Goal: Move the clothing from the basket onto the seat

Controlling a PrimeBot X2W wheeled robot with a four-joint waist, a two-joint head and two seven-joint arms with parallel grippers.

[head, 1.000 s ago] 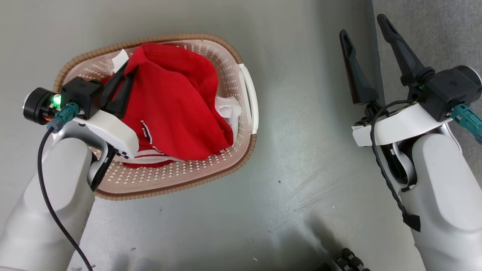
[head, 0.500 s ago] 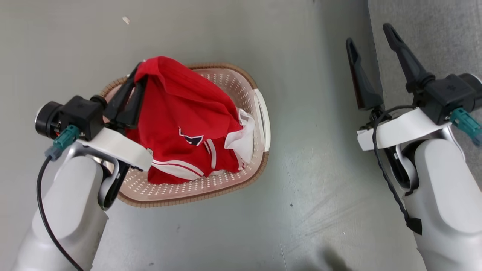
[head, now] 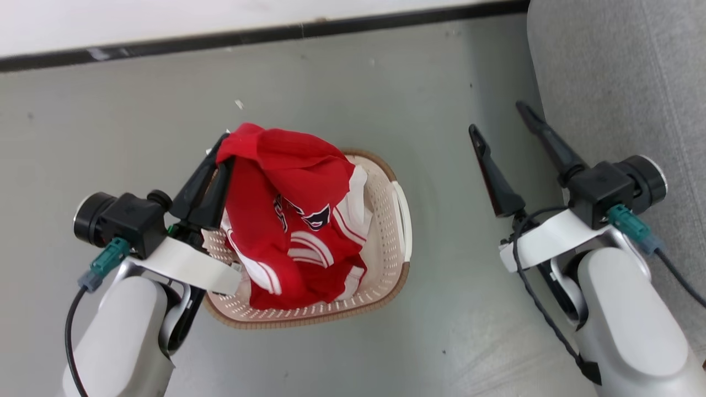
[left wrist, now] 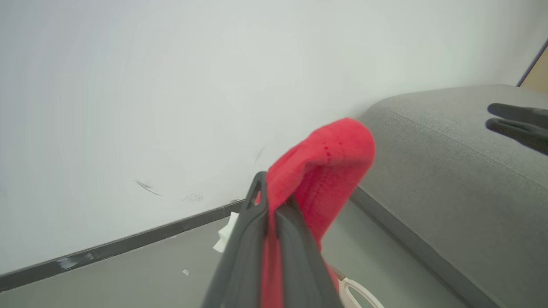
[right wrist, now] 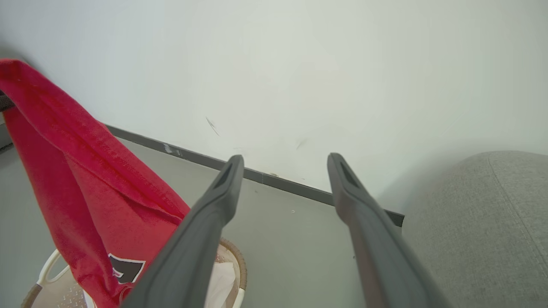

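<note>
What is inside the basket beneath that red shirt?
Red clothing with white stripes, pinched at the top by the left claw, trails down into the basket, white fabric beside it. Its perforated wall shows; whatever lies beneath the heap is covered.

Home-like room — grey sofa (head: 618,82), laundry basket (head: 381,286), white wall (head: 165,22), dark skirting (head: 220,39).

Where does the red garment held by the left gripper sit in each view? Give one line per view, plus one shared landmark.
Head view: red garment centre-left, hanging from the shut left gripper, lower end in the basket.
Left wrist view: red garment lower centre, pinched between the fingers, bulging up and right.
Right wrist view: red garment far left, draping down.
Shared landmark: the grey seat, on the right in all three.
</note>
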